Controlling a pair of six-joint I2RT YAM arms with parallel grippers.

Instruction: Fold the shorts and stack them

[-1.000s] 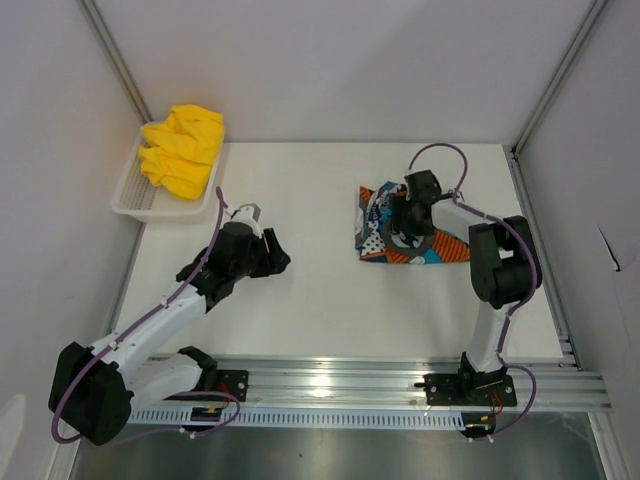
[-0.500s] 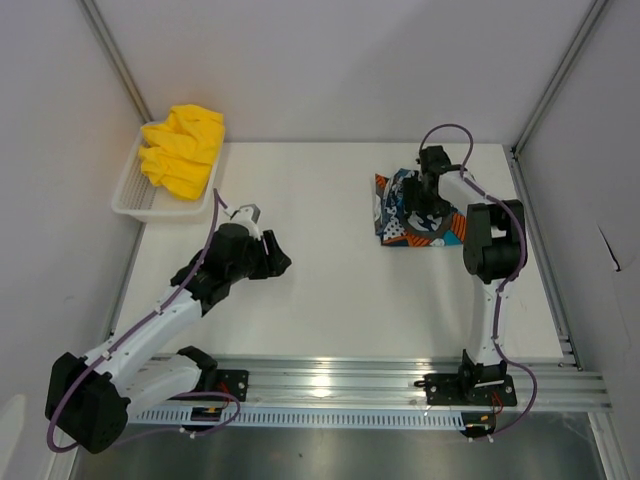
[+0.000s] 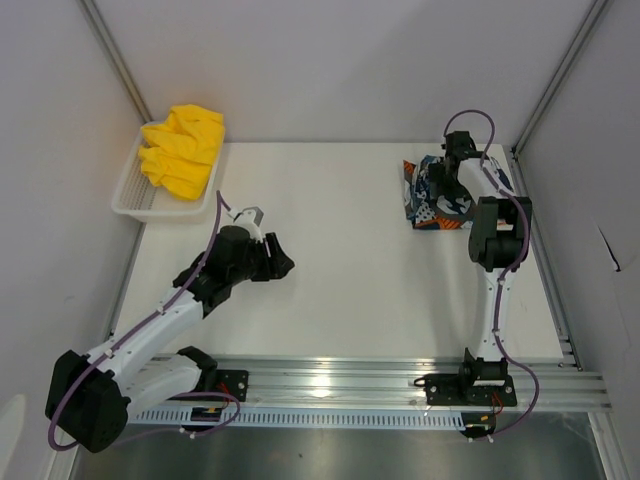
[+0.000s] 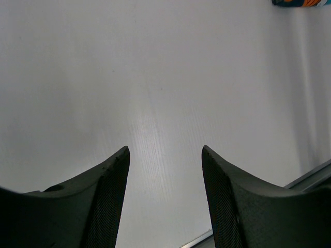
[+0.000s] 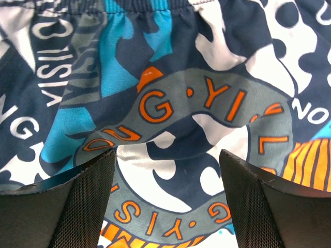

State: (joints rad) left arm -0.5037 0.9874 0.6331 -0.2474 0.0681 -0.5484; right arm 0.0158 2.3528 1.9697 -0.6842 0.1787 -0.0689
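The white mesh basket (image 3: 133,194) at upper left is holding the bunched yellow shorts (image 3: 182,150), which are lying up-left of the open, empty left gripper (image 3: 280,264), the nearer arm. The printed shorts (image 3: 422,200) are lying at upper right, seemingly folded, beneath the right gripper (image 5: 166,160), whose jaws are standing wide apart.

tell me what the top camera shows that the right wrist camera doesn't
Only top: the yellow shorts in the white basket, and the left gripper over bare table. Only right wrist: orange lettering on the print, seen close up. Both: the printed shorts with the open right gripper over them.
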